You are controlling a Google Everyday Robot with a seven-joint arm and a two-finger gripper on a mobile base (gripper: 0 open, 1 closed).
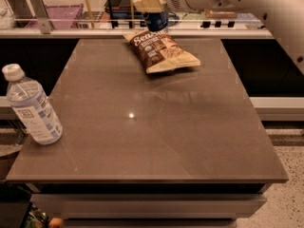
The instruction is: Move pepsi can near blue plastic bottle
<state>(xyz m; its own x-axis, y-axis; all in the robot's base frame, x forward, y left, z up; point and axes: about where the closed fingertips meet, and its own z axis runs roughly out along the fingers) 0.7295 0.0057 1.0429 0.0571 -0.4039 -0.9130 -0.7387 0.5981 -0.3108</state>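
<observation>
The pepsi can (156,19) is dark blue and hangs in the air above the far edge of the table, over the brown snack bag. My gripper (151,1) is shut on the pepsi can from the side, and its pale fingers cover the can's upper part. The blue plastic bottle (31,106) stands upright at the table's left edge, clear with a white cap and a white-and-blue label, far from the can.
A brown snack bag (160,50) lies at the far middle of the brown table (152,127). Behind the table runs a rail with shelves and clutter. My white arm (256,4) reaches in from the upper right.
</observation>
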